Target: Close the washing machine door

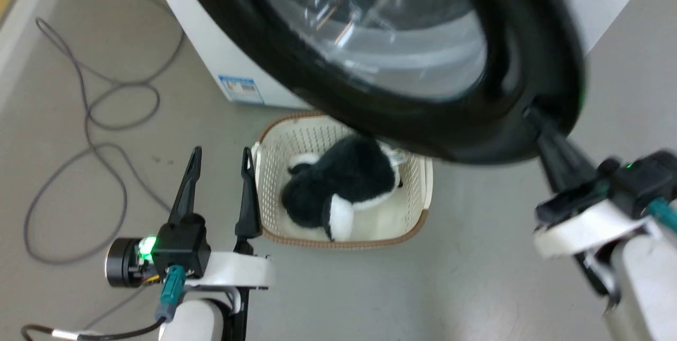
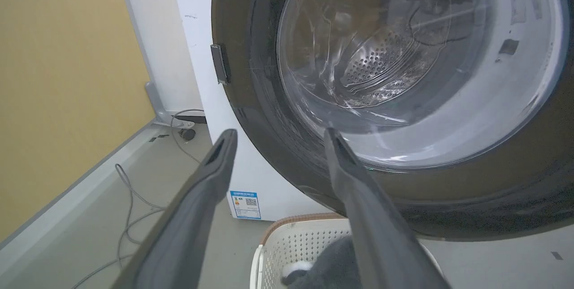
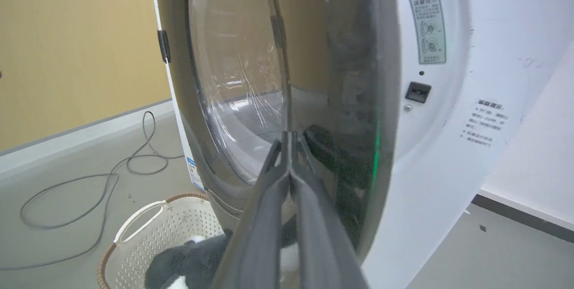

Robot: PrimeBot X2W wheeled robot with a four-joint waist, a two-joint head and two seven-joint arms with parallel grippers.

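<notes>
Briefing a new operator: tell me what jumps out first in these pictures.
The washing machine door, glossy black rim around a bulging glass window, hangs open across the top of the head view. The right end effector, shut, reaches its rim at lower right. Below the door, a cream basket holds a black-and-white plush toy, beside the open left end effector.

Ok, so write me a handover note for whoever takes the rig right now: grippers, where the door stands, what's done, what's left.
Left gripper: open, holding nothing, beside the cream basket with the plush toy in it.
Right gripper: shut, empty, tips against the black rim of the washing machine door.
Door: ajar, swung partway out from the washing machine; the latch slot on its front is uncovered.
Done: contact with the door looks made.
Left: push the door in until it latches.
</notes>
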